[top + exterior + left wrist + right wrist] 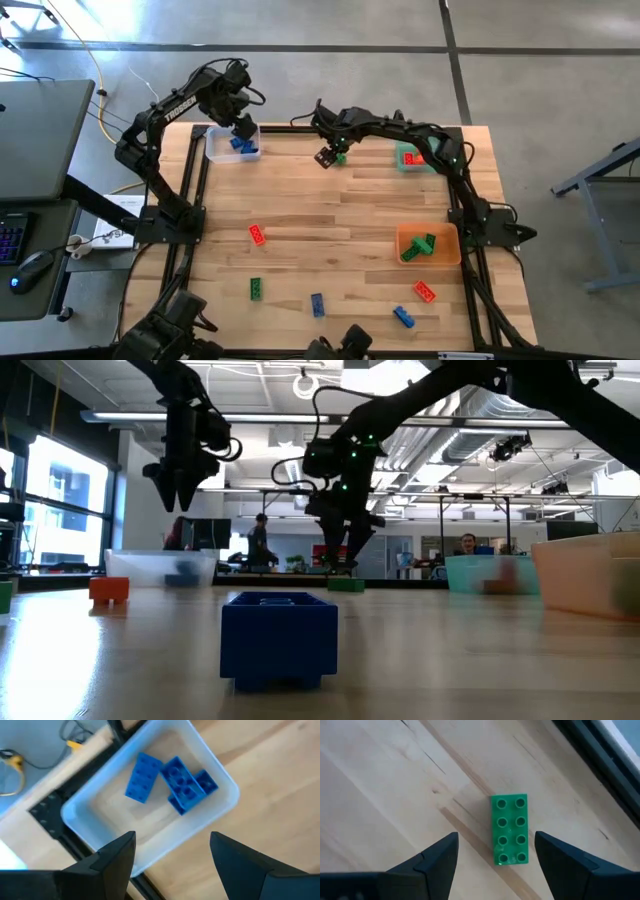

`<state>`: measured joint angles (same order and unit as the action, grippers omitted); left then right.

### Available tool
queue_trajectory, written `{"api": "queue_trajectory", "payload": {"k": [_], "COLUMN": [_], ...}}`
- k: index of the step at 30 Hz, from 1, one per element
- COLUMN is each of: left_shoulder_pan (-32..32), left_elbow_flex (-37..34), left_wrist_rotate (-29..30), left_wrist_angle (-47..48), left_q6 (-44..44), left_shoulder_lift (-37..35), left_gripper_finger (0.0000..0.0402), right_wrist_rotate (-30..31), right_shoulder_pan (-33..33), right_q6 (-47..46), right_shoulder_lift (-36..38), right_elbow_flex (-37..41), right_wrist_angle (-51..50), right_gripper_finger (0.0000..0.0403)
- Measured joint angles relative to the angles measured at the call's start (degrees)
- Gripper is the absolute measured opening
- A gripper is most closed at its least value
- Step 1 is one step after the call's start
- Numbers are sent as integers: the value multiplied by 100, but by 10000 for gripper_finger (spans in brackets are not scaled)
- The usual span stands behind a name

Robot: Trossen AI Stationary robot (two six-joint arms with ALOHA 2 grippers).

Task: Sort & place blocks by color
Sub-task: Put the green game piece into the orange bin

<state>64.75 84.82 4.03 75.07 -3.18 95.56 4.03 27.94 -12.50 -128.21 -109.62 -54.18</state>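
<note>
Near the desk's far edge, a green block (510, 829) lies studs-up on the wood between the spread fingers of the right tool (496, 851), not yet touched. It looks light, rigid and smooth-sided, so pinching its two long sides should hold best. The left tool (172, 852), also spread and empty, hangs over the clear bin (220, 812) of blue blocks (172, 784). The plank desk (330, 215) stands in an open workshop.

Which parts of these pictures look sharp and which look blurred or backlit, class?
Low view: the near blue block is fairly sharp, the clear bin behind is blurred, and both arms are dark silhouettes against bright ceiling lights. Right wrist view: the green block is crisp, studs countable. High view: evenly lit.
</note>
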Motion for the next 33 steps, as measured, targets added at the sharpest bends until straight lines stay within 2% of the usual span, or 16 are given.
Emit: {"api": "queue_trajectory", "payload": {"k": [8,18,22,28,33], "left_shoulder_pan": [-18,-450,-683,-971,-1096], "left_elbow_flex": [0,0,0,0,0], "left_wrist_rotate": [-587,-642,-642,-642,-641], "left_wrist_angle": [223,190,185,153,144], "left_q6": [0,1,49,35,-32], "left_shoulder_lift": [-126,-764,-1041,-1367,-1477], "left_gripper_finger": [243,243,243,243,243], "right_wrist_rotate": [62,-107,-92,-65,-46], "right_shoulder_pan": [99,166,165,164,151], "right_q6": [71,-33,-52,-198,-203], "right_shoulder_lift": [-249,-524,-575,-596,-594], "right_elbow_flex": [0,0,0,-4,-4], "right_wrist_angle": [-10,-290,-413,-456,-492], "right_gripper_finger": [249,246,209,112,111]}}
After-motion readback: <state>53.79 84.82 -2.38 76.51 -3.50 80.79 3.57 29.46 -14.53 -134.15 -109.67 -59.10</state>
